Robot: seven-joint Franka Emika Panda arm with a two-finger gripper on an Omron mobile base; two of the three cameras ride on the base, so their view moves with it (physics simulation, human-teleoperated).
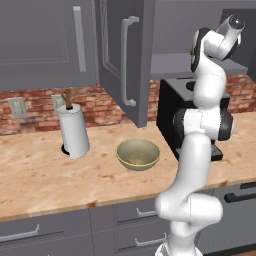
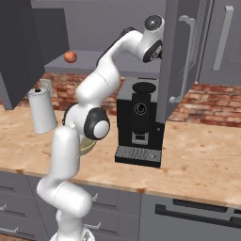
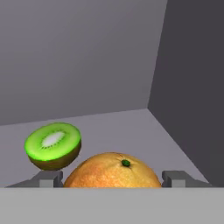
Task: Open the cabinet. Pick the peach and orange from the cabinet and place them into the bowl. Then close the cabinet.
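Observation:
The grey cabinet stands open, one door [image 1: 125, 60] swung out toward me and the other door [image 2: 181, 56] edge-on beside my wrist. My arm reaches onto its grey shelf [image 2: 99, 66]. My gripper [image 3: 111, 179] is open, and the orange [image 3: 113, 170] sits right between its fingertips [image 3: 48, 179], filling the gap. The peach [image 2: 70, 57] rests further along the same shelf, apart from my hand. Down on the counter the olive-tan bowl [image 1: 138, 153] holds nothing, and my arm partly hides it in the right base view.
A halved green kiwi [image 3: 53, 144] lies on the shelf just beside the orange. A black coffee machine [image 1: 175, 115] stands below the cabinet, right of the bowl. A paper-towel roll [image 1: 74, 131] stands to the bowl's left. The cabinet's side wall [image 3: 192, 87] is close by.

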